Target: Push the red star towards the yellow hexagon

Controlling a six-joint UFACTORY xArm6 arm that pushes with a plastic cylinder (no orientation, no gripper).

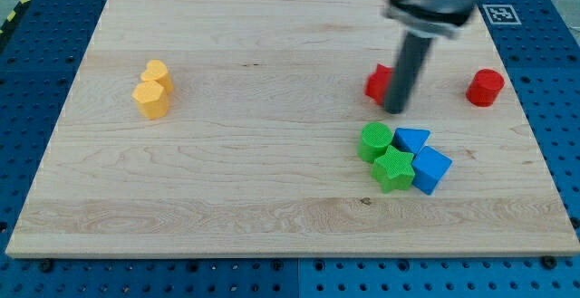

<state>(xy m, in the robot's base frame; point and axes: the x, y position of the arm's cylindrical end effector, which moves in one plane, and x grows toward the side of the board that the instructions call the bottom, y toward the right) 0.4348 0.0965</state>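
Rod tip closes on a half-hidden red block, right of centre on the wooden board.

You have my tip (pixel 396 110) planted just at the lower right of the red block (pixel 377 82), the right part of which the rod hides, so its shape cannot be fully confirmed; it is likely the red star. There is no hand to open or close here, only the bare rod. The two yellow blocks (pixel 152 91), one probably the yellow hexagon, sit touching each other well apart at the frame's left. A red cylinder (pixel 485 87) waits at the far right; a green cylinder (pixel 374 141), green star (pixel 394 168) and two blue blocks (pixel 423 158) cluster just below the tip. The approach looks under way; next you would need the tip on the red block's right side, then a long leftward push.
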